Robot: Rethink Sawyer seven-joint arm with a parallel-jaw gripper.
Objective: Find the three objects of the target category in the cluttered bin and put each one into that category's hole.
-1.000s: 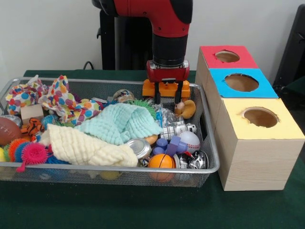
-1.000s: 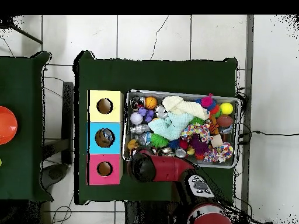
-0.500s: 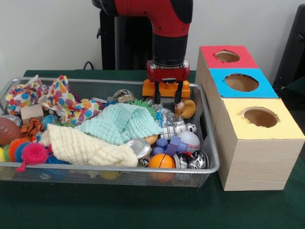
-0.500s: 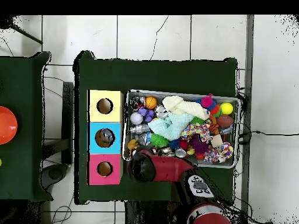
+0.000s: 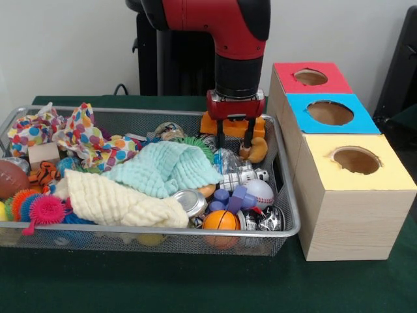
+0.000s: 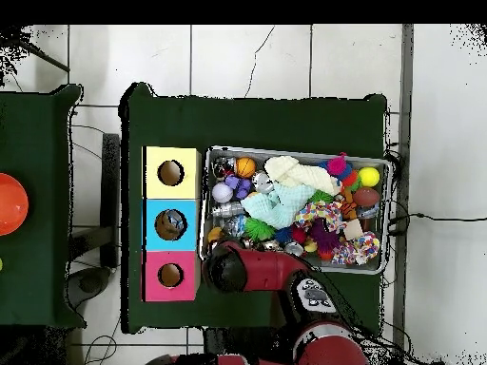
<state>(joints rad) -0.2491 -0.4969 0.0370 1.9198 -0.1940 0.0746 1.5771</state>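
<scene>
My gripper (image 5: 235,139) hangs open over the far right corner of the wire bin (image 5: 292,222), with nothing between its fingers. Its right finger (image 5: 249,137) stands just beside a yellow-brown soft toy (image 5: 257,149). Below and in front lie a clear plastic bottle (image 5: 225,159), a white robot figure (image 5: 244,177), a baseball (image 5: 260,191), purple blocks (image 5: 231,197), a basketball (image 5: 220,220) and a tin can (image 5: 189,201). Right of the bin stand three boxes with holes: red (image 5: 311,77), blue (image 5: 330,112), yellow (image 5: 356,160). In the overhead view the arm (image 6: 234,268) hides the gripper.
A mint cloth (image 5: 166,168), a cream cloth (image 5: 116,202) and a polka-dot cloth (image 5: 91,139) cover much of the bin. Spiky balls (image 5: 36,208), a football (image 5: 9,178) and a tiger toy (image 5: 44,174) fill its left end. Crumpled foil (image 5: 270,219) sits at the near right corner.
The gripper has shifted a little to the right, toward the boxes, and stays open. Nothing in the bin has moved.
</scene>
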